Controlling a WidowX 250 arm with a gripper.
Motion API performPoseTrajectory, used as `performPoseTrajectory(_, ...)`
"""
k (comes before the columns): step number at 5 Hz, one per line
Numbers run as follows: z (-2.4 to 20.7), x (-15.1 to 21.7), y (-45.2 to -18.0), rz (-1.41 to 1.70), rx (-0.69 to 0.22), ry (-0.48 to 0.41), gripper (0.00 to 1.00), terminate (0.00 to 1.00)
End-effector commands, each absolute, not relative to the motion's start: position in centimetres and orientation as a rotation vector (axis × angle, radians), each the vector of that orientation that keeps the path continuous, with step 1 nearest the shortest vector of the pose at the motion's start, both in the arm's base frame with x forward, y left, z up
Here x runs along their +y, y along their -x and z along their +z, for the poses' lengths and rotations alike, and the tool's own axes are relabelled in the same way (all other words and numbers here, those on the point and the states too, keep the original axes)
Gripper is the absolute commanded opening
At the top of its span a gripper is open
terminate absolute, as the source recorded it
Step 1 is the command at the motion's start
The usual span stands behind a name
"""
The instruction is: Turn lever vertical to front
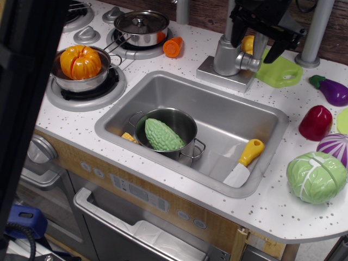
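two black fingers (238, 33) of the gripper (254, 43) hang down wide apart at the back edge of the counter (163, 64), and they hold nothing. the lever (260, 48) is the small flat grey paddle on the right side of the grey tap body (227, 54). it stands up and down between the two fingers, and its top is hidden by the gripper. a short round stub (249, 61) joins it to the tap body. i cannot tell if a finger touches it. i think the fingers need to close on the paddle and tip it toward the front edge. the counter is white with dark specks. the green board (280, 73) lies just to the right of the lever, and the sink (239, 111) is in front, so there is room that way.
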State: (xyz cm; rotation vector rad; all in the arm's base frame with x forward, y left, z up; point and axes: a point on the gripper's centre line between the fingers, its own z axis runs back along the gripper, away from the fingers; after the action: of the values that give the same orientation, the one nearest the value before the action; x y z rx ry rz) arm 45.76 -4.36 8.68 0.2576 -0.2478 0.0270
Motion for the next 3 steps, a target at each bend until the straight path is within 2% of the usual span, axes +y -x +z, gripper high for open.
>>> performPoseTrajectory(1,13.2,-5.3,-47.5,0.046,-0.407,-0.243,1.0,0.0)
performPoseTrajectory(3,12.6,-4.8,-49.3,0.044,-0.454,-0.236,1.0,0.0)
